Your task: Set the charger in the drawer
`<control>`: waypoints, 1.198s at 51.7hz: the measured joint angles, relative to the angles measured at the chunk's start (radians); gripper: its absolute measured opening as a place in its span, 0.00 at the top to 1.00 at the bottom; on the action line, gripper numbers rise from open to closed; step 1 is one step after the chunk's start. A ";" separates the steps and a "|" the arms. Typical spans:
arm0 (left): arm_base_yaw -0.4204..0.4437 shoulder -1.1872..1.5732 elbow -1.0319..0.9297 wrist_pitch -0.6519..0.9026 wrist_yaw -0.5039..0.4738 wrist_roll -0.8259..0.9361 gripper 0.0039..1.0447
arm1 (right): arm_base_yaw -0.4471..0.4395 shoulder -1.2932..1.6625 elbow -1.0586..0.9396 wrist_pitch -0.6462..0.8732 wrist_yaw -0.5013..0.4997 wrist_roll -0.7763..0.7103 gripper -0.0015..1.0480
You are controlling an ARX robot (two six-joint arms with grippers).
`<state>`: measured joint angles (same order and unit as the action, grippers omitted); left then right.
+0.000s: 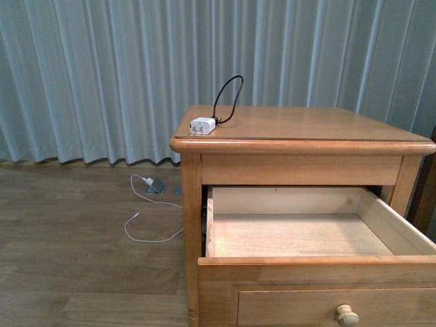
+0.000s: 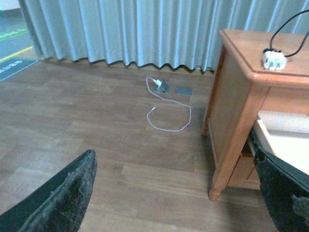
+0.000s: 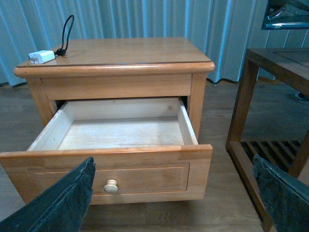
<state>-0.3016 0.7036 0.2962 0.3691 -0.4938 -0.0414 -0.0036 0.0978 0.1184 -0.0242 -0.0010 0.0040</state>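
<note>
Our left gripper (image 2: 174, 208) and right gripper (image 3: 174, 208) hang, jaws spread; drawer (image 1: 313, 260) stands open near us, charger (image 1: 203, 125) lies left on nightstand (image 1: 306, 124).

Pale blue-grey pleated curtains (image 1: 102, 68) cover the far wall down to a brown wood-plank floor (image 1: 61, 259). A honey-brown nightstand (image 1: 300, 169) stands right; a thin white cable (image 1: 151, 241) lies looped left of it. A darker wooden table (image 3: 270, 63) stands further right.

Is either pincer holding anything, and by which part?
Nothing. The left pincer and right pincer are both open and empty; the charger lies on the nightstand.
</note>
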 joint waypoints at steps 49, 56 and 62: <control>-0.029 1.508 1.610 -0.317 0.129 -0.117 0.05 | 0.000 0.000 0.000 0.000 0.000 0.000 0.08; -0.049 1.648 1.802 -0.391 0.101 -0.116 0.05 | 0.000 0.000 0.000 0.000 0.000 0.000 0.08; -0.066 1.706 1.883 -0.439 0.076 -0.116 0.05 | 0.000 0.000 0.000 0.000 0.000 0.000 0.08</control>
<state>-0.3679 2.4100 2.1792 -0.0700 -0.4179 -0.1570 -0.0036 0.0978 0.1184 -0.0242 -0.0010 0.0040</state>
